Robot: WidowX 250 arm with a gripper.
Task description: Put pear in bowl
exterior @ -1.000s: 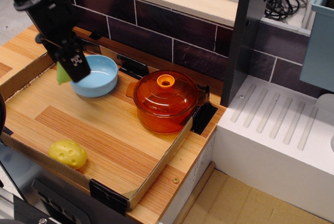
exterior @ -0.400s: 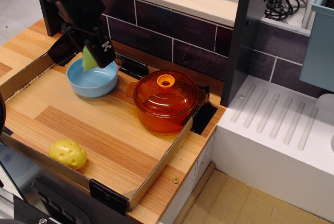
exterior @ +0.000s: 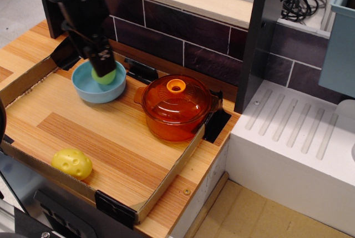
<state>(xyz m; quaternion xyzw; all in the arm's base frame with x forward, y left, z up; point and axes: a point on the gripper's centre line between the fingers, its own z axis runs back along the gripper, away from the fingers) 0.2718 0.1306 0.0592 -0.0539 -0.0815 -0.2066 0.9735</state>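
Observation:
The light-green pear [exterior: 104, 76] lies inside the light-blue bowl [exterior: 83, 85] at the back left of the wooden tray. My black gripper [exterior: 102, 63] hangs straight above the bowl, with its fingertips just over the top of the pear. The pear now sits below the fingers rather than beside them, so it looks let go and resting on the bowl's floor. The arm hides the far rim of the bowl.
An orange translucent lidded pot [exterior: 176, 108] stands right of the bowl. A yellow lumpy toy [exterior: 71, 163] lies near the tray's front left edge. The cardboard-edged tray [exterior: 166, 185] sits on a wooden counter, with a dark tiled wall behind and a white drainer [exterior: 299, 138] to the right.
The gripper carried the pear from left of the bowl level over it. The pear has moved from beside the fingers to inside the bowl.

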